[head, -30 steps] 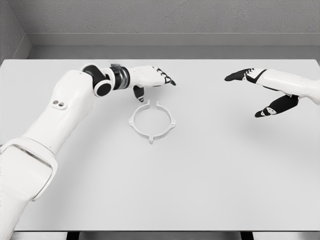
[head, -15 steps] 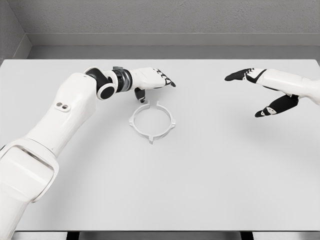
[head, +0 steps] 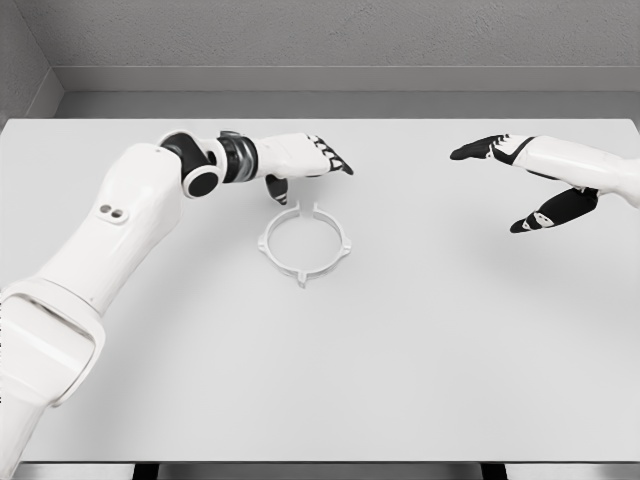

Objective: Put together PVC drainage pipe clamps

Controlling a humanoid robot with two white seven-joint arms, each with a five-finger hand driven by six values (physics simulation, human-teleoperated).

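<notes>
A white ring-shaped pipe clamp point(head: 304, 243) with small outer tabs and a gap at its far side lies flat on the white table point(head: 400, 340), left of the middle. My left hand point(head: 312, 166) hovers just beyond the clamp's far edge, fingers stretched out to the right and thumb point(head: 277, 188) hanging down toward the ring, holding nothing. My right hand point(head: 510, 180) floats at the far right, well away from the clamp, fingers spread and empty.
A strip of floor separates the table's back edge from a grey wall point(head: 330, 40). Its front edge runs along the bottom of the picture. My left arm point(head: 120, 230) crosses the table's left part.
The left elbow and upper arm have shifted slightly left and down. The left hand stays over the clamp's far edge. The right hand and the clamp have not moved.
</notes>
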